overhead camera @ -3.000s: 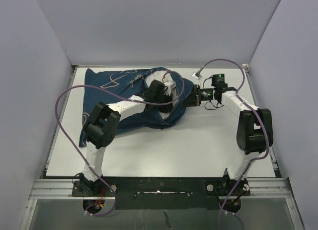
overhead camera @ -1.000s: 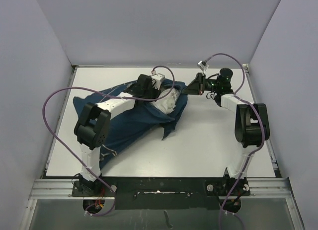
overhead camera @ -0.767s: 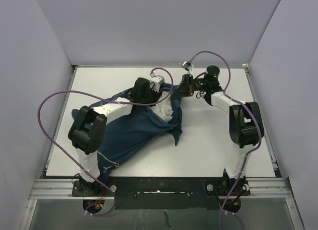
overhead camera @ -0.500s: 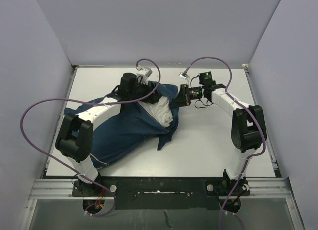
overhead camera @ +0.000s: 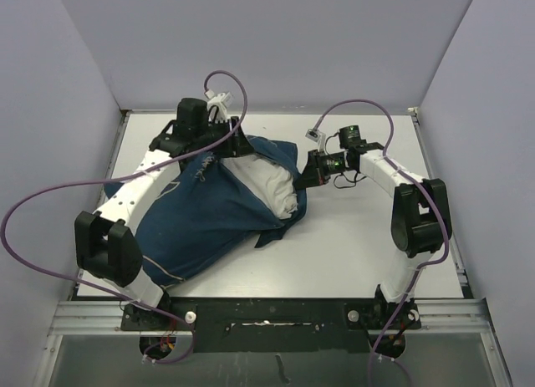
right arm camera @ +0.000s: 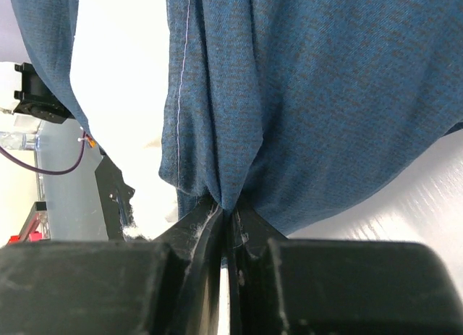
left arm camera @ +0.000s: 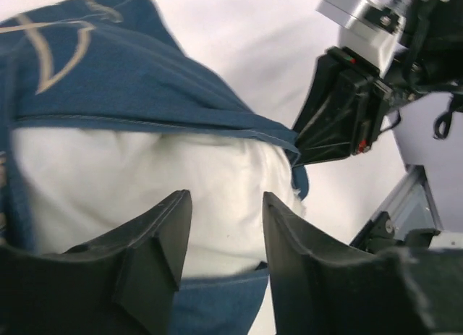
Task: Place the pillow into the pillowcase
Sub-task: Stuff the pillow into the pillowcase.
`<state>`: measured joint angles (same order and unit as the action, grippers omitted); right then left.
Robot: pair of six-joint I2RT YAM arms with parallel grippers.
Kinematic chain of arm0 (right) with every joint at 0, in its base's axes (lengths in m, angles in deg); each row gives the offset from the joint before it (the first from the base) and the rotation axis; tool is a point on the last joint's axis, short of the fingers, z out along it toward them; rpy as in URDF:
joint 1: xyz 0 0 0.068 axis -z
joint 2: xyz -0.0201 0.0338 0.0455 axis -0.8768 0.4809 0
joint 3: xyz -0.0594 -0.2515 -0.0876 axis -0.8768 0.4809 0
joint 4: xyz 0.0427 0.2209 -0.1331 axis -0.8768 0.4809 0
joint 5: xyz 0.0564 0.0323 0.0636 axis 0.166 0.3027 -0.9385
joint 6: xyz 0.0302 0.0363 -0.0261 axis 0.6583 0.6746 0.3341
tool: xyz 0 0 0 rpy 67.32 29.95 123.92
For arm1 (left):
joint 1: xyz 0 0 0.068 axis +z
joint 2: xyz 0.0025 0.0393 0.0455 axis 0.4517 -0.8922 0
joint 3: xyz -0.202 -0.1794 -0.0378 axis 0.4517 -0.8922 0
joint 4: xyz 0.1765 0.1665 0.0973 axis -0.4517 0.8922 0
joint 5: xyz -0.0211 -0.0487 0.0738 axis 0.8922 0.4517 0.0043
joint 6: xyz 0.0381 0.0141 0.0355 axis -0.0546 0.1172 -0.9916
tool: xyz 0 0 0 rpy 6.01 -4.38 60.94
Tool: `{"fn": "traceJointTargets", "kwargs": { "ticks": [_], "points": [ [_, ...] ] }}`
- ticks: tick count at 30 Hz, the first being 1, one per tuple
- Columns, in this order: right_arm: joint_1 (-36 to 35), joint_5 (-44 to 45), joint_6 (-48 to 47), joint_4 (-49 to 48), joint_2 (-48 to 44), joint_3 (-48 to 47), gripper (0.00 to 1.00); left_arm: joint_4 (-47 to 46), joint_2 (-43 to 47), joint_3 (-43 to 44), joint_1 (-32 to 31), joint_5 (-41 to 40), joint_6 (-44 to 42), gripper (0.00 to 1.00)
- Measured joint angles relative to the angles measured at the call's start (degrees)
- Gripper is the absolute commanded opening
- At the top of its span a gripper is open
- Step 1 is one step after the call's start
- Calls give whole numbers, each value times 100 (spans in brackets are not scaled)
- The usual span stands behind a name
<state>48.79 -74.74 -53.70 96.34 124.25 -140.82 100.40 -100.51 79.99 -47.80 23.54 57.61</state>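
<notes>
Right gripper (right arm camera: 226,212) pinches the limp pillowcase (right arm camera: 325,96) hem; left gripper (left arm camera: 221,241), half-open and empty, hovers just above the soft, light pillow (left arm camera: 130,176), mostly sleeved, whose exposed end looks best to pinch.

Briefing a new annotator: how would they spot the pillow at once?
Across the left half of the white table lies a big navy pillowcase. At its open right-hand end, beside the right end effector, bulges the pillow. It is the only plain white, wrinkled stuffing against the printed blue cloth.
</notes>
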Motion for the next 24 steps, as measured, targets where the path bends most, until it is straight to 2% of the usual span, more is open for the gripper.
{"fn": "traceJointTargets", "kwargs": {
  "ticks": [6, 10, 13, 19, 22, 24],
  "points": [
    [-33, -22, -9, -105, -46, 131, 4, 2162, 4, 1327, -94, -1893, -11, 42],
    [-33, -37, -7, -138, -48, 173, 4, 3176, -70, 1626, -208, -2765, -184, 44],
    [-33, -50, -7, -155, -48, 173, 4, 3582, -358, 1722, -216, -2981, -315, 44],
    [-33, -52, -7, -201, -125, 225, 4, 3801, -1088, 1781, -177, -3025, -470, 39],
    [-35, -52, -9, -223, -214, 258, 4, 3842, -1296, 1867, -146, -3001, -553, 32],
    [-35, -55, -9, -223, -260, 262, 4, 3862, -1375, 1991, -114, -2975, -592, 21]
  ]
}}
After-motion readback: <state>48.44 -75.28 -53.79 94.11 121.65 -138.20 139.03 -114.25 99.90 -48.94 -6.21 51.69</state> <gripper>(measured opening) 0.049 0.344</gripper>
